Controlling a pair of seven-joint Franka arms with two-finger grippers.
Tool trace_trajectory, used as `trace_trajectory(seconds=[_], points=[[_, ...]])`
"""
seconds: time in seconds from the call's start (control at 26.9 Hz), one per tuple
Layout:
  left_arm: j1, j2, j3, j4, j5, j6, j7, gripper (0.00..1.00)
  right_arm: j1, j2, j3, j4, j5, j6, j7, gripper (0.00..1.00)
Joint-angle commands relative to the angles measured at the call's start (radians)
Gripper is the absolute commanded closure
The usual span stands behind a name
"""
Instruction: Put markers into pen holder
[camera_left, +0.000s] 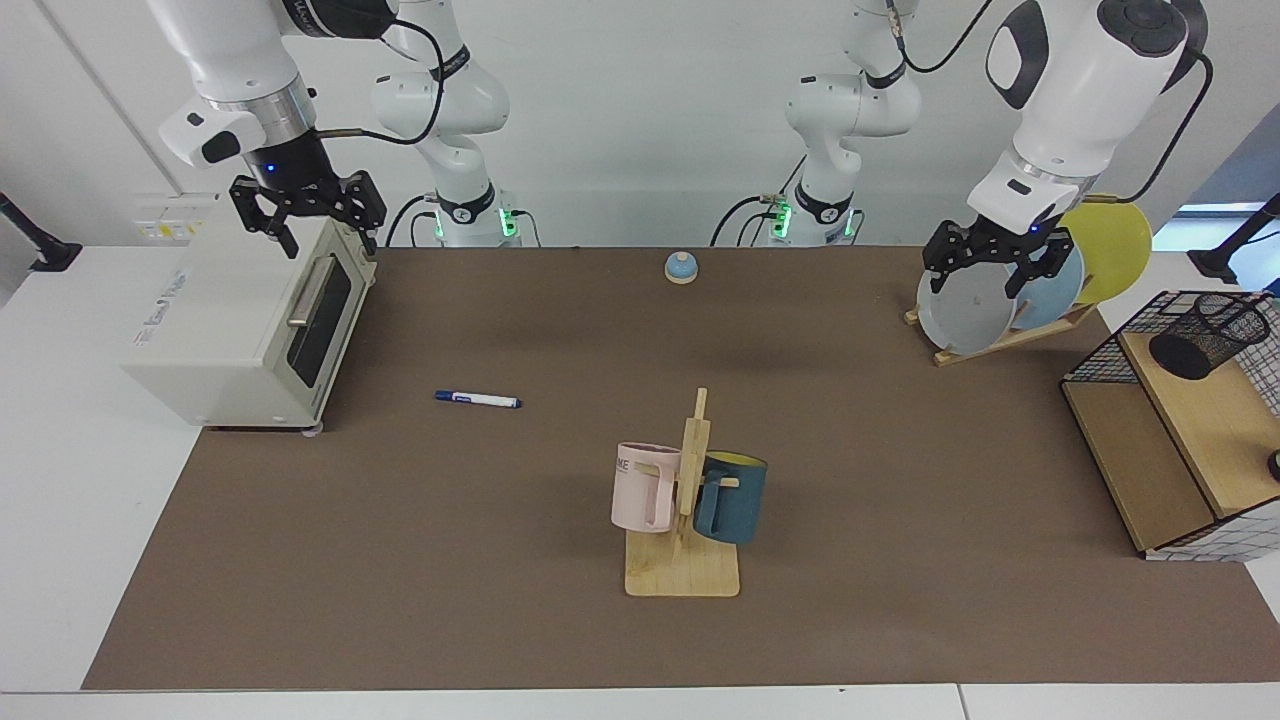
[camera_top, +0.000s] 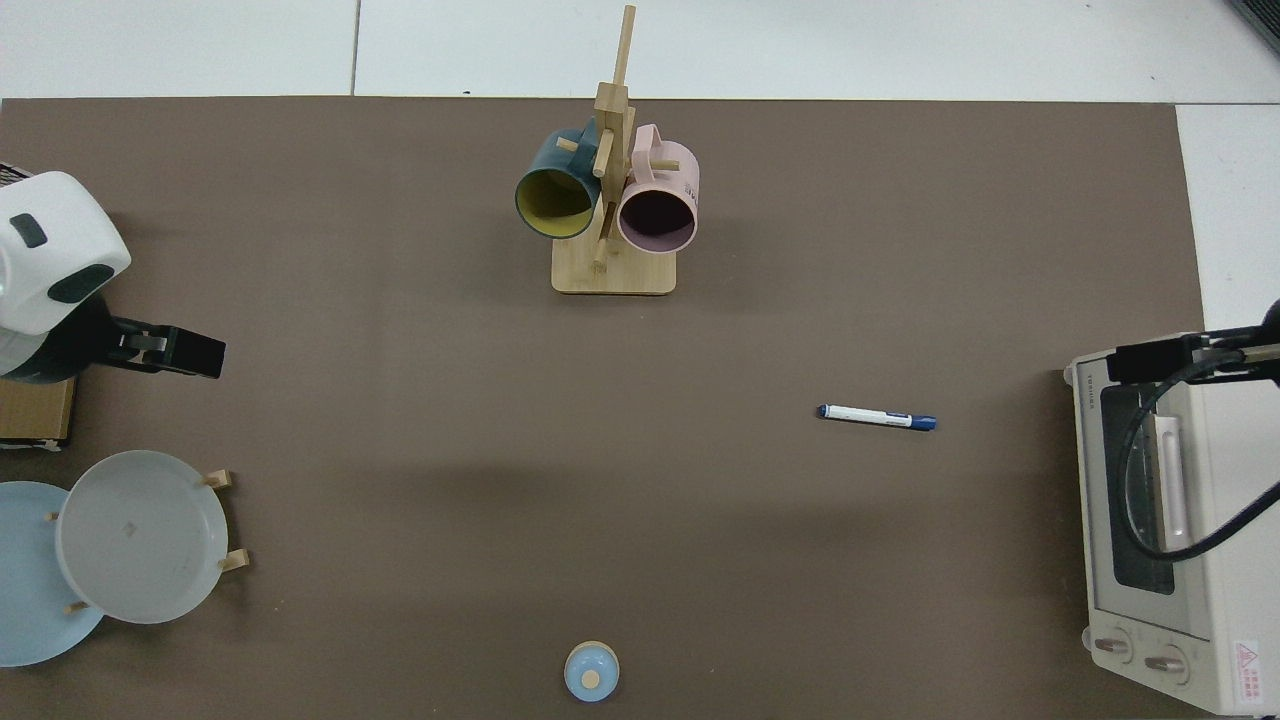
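Observation:
The marker (camera_left: 478, 400) lies flat on the brown mat, white barrel with blue ends, right of the toaster oven; from above the marker (camera_top: 877, 417) lies alone. The pen holder (camera_left: 1207, 336), a black mesh cup, stands on the wooden shelf at the far right and is out of the top view. My right gripper (camera_left: 328, 238) hangs open and empty over the oven's top front corner, well behind the marker; it shows as the right gripper (camera_top: 1150, 360) from above. Also open and empty, my left gripper (camera_left: 985, 283) hovers at the plate rack, left of the pen holder; from above the left gripper (camera_top: 190, 352) is at the left edge.
A toaster oven (camera_left: 240, 320) stands at the mat's left edge. A wooden mug tree (camera_left: 684, 520) with a pink and a teal mug is front centre. A plate rack (camera_left: 1000, 310), a small blue bell (camera_left: 681, 267) and a wire basket with wooden shelves (camera_left: 1130, 450) are also here.

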Motion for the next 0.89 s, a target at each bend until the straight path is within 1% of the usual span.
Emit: trace_trajectory(seconds=[0.0,0.15,0.22,0.33,0.41,0.45,0.59,0.71,0.78,0.85], points=[[0.011,-0.026,0.004,-0.05,-0.029,0.041,0.024,0.0,-0.018,0.009,0.013,-0.014,0.024,0.072,0.192,0.0],[0.017,-0.037,0.013,-0.084,-0.051,0.075,0.062,0.0,-0.001,0.014,0.016,-0.019,0.024,0.095,0.508,0.0],[0.019,-0.043,0.015,-0.107,-0.052,0.099,0.086,0.0,0.013,0.02,0.016,-0.042,0.025,0.124,0.634,0.0],[0.017,-0.049,0.013,-0.13,-0.052,0.121,0.103,0.0,0.031,0.005,0.018,-0.092,0.029,0.173,0.815,0.0],[0.011,-0.05,0.012,-0.136,-0.052,0.124,0.114,0.0,0.062,0.009,0.018,-0.112,0.03,0.212,0.959,0.0],[0.009,-0.05,0.01,-0.136,-0.051,0.124,0.135,0.0,0.076,0.015,0.018,-0.124,0.039,0.233,1.037,0.0],[0.003,-0.046,0.009,-0.134,-0.051,0.136,0.358,0.0,0.114,0.044,0.018,-0.173,0.101,0.319,1.336,0.0],[0.0,-0.046,0.007,-0.128,-0.051,0.119,0.332,0.0,0.134,0.074,0.018,-0.212,0.107,0.371,1.501,0.0],[0.0,-0.046,0.007,-0.13,-0.048,0.119,0.352,0.0,0.134,0.103,0.018,-0.23,0.108,0.39,1.576,0.0],[-0.001,-0.046,0.007,-0.13,-0.048,0.119,0.468,0.0,0.124,0.135,0.016,-0.247,0.11,0.391,1.605,0.0]])
